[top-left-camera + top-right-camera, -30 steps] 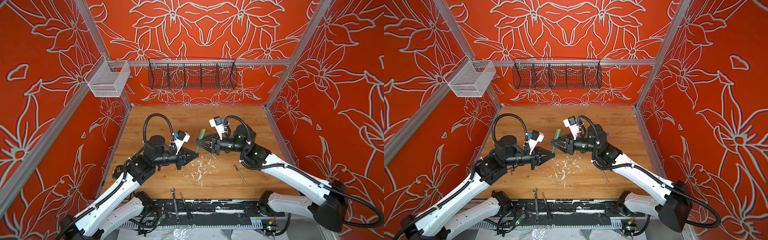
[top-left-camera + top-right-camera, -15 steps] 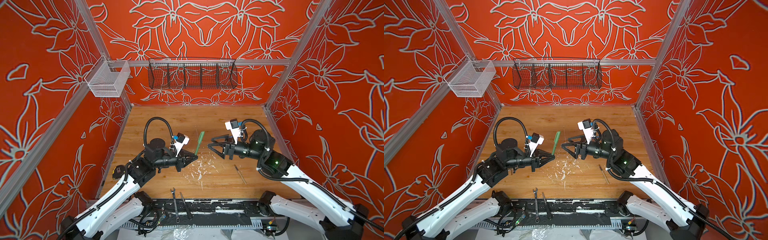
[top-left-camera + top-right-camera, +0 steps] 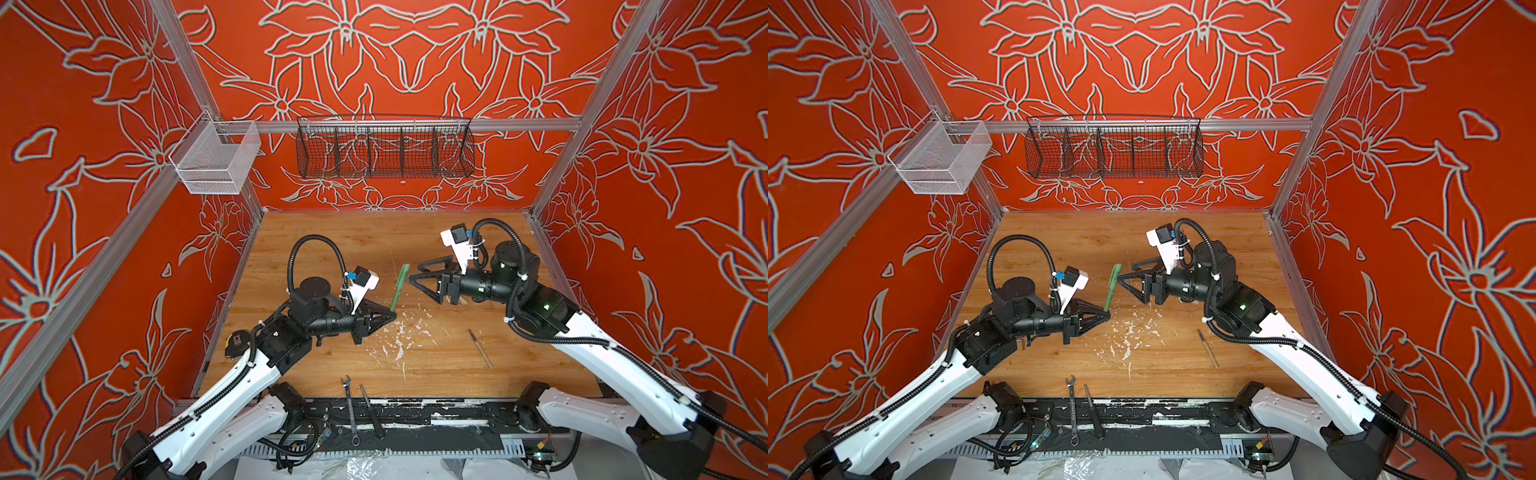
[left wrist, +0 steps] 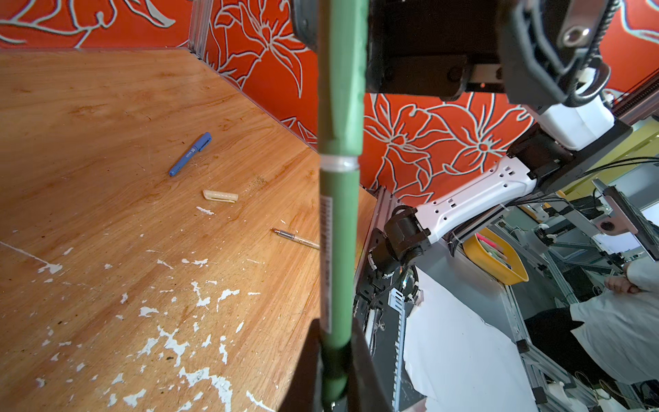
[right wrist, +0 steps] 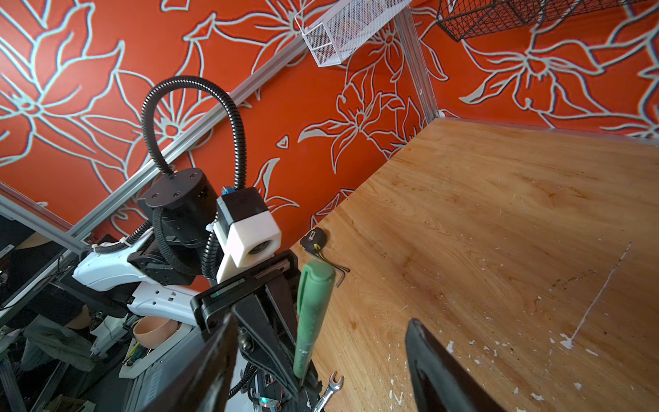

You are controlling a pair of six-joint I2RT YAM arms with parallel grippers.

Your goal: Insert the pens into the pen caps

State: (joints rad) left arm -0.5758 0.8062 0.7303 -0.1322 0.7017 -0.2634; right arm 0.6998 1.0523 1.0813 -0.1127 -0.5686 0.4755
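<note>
Inspector: Well, nearest you, the tan pen (image 3: 481, 349) lies uncapped on the table (image 3: 332, 374). Your left gripper (image 3: 390, 315) pinches the green pen (image 3: 400, 286) by the end opposite its cap, tilted up off the wood, which leaves the capped end reachable.

Operator: And the right?

Inspector: Your right gripper (image 3: 414, 272) stands spread just beside the green cap (image 5: 315, 285), gripping nothing. Farther off lie the tan cap (image 4: 220, 196) and the blue pen (image 4: 190, 154), apparently capped.

legible text: none | green pen (image 4: 338, 232): barcode-like strip | blue pen (image 4: 190, 154): blurred mark

left end effector (image 3: 392, 316) clamped, right (image 3: 414, 272) spread
</note>
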